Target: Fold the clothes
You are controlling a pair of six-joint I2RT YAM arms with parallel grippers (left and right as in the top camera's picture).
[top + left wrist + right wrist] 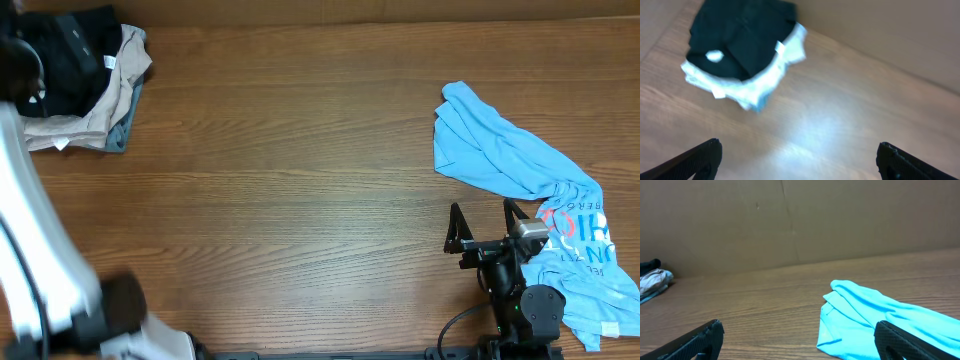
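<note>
Overhead, right tool [487, 226]: jaws spread wide, holding nothing, held above the bench [300, 180] at about 5 o'clock.
Shirt: the blue shirt [510, 160] lies crumpled at 3 to 4 o'clock, near the right tool, with a plain part nearest the fingers.
Left tool [797, 152]: jaws wide apart and empty, hanging over the stacked pile [740, 55] at 10 o'clock.
Step in hand: by my judgement, taking up the blue shirt to spread it flat.
Doing it well: pinch a single layer at a hem or shoulder corner, not a bunched fold. Bring the left tool across for the opposite corner, then draw the cloth apart.
Hidden: the shirt's edge is cut off at 4 o'clock, and its collar and sleeves are lost in the folds. The left tool is blurred in the overhead view. What garments make up the stacked pile is unclear.
</note>
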